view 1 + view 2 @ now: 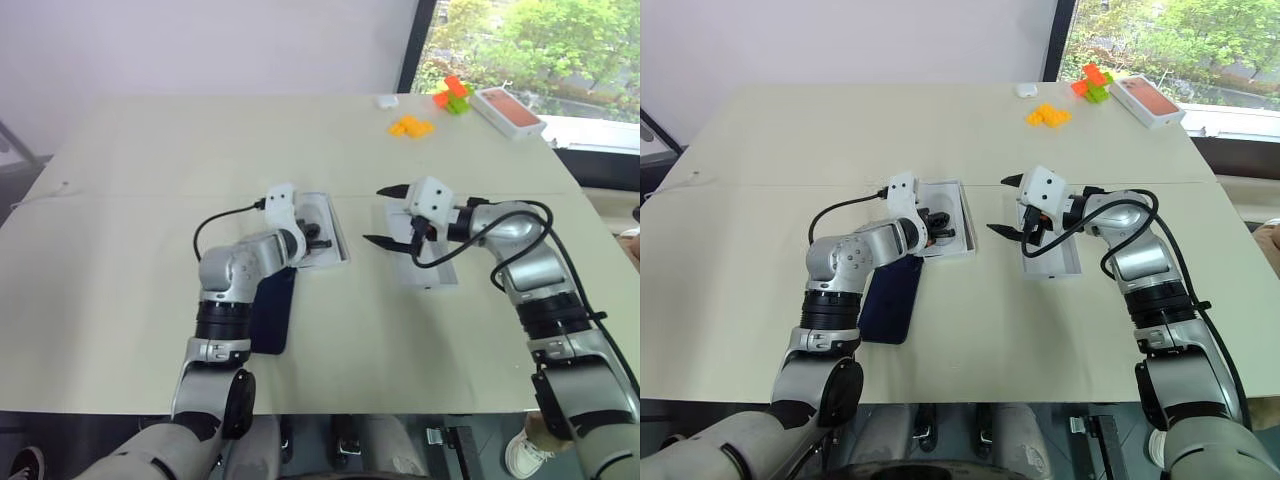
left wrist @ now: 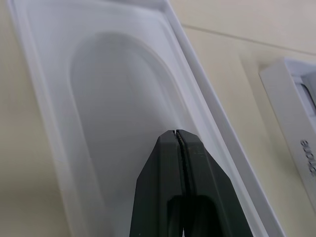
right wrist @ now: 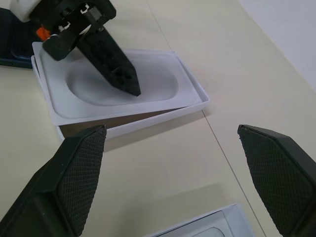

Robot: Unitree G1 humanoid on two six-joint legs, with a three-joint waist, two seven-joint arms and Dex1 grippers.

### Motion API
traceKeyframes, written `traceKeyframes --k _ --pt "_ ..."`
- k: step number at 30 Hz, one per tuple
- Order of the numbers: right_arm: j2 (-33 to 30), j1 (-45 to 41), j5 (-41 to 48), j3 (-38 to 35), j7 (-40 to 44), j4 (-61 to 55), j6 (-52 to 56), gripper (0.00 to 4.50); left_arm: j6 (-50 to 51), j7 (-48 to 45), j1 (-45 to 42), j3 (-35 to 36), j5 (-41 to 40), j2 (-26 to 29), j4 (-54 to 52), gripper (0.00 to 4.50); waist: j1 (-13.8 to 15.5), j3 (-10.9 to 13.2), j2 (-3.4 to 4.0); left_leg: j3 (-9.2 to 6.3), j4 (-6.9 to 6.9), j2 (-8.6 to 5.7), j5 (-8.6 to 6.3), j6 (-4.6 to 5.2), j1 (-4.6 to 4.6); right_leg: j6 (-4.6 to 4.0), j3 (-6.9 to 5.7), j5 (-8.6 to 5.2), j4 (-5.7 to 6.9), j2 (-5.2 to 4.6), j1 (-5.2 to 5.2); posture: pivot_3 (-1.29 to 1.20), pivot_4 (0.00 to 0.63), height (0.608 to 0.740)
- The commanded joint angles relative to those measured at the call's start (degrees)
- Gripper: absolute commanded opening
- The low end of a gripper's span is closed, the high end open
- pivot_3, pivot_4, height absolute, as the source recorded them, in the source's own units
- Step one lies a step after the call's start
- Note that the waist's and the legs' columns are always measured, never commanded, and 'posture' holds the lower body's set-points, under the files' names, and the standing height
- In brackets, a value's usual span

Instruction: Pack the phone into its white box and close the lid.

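The dark navy phone point(image 1: 273, 315) lies flat on the table, partly under my left forearm. Just beyond it stands the white box point(image 1: 337, 232), with a thin white insert point(image 3: 158, 74) with an oval recess lying in it, one edge raised off the box wall. My left gripper point(image 1: 322, 240) is shut with nothing in it, its tips down in the insert's recess point(image 2: 98, 98). To the right lies the lid point(image 1: 432, 272), inner face up. My right gripper point(image 1: 380, 215) hovers open over the lid's far end, pointing at the box.
At the far right corner lie a box with an orange-pink top point(image 1: 508, 110), orange and green blocks point(image 1: 452, 95), small orange pieces point(image 1: 411, 126) and a small white object point(image 1: 386, 100). The table's near edge runs just this side of the phone.
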Motion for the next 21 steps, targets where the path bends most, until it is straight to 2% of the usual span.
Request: traceKeyframes --k 1,5,8,14,18,21 --pt "-0.4 -0.9 0.2 -1.3 -0.5 -2.4 -1.0 4.5 0.9 -0.2 -2.6 2.8 -2.6 -0.8 -3.0 0.05 0.0 0.0 0.0 0.0 0.0 0.0 0.0 0.0 0.0 -0.01 0.0 0.0 0.0 0.0 0.0 0.0 0.15 0.737" --pt "-0.4 -0.8 0.2 -1.3 -0.5 -2.4 -1.1 4.5 7.6 -1.9 -1.8 2.5 -4.9 0.7 -8.4 0.05 0.0 0.0 -0.01 0.0 0.0 0.0 0.0 0.0 0.0 0.03 0.0 -0.02 0.0 0.0 0.0 0.0 0.15 0.737" --pt "-0.4 -0.6 0.3 -1.4 -0.5 -2.6 -1.1 4.5 13.3 -1.8 0.0 4.8 -7.8 1.3 -13.5 0.05 -0.1 0.0 0.0 0.0 -0.01 0.0 0.0 -0.01 0.0 0.02 0.0 -0.01 0.0 0.0 0.0 0.0 0.15 0.737" --pt "-0.6 -0.7 0.5 -1.5 -0.3 -2.1 -1.2 4.5 22.5 -2.4 5.2 6.6 -10.6 5.4 -24.2 0.05 -0.3 0.0 0.01 0.0 -0.07 0.02 0.03 -0.06 0.03 0.01 0.0 -0.01 0.0 0.01 -0.01 0.0 0.15 0.737" --pt "-0.5 -1.0 0.4 -1.5 -0.2 -1.5 -1.5 4.5 24.9 -3.2 6.5 5.1 -9.9 6.4 -26.1 0.05 0.1 0.0 0.01 0.0 -0.04 0.01 0.01 -0.03 0.01 0.01 0.0 -0.01 0.0 -0.01 0.0 0.0 0.15 0.737" --pt "-0.1 -1.4 0.2 -1.2 -0.4 -1.1 -1.8 4.5 24.1 -3.0 6.0 4.8 -9.1 4.2 -24.1 0.05 0.1 0.0 0.0 -0.01 0.0 -0.02 0.0 -0.01 -0.02 0.01 0.0 -0.01 -0.01 -0.04 -0.01 0.0 0.15 0.737"
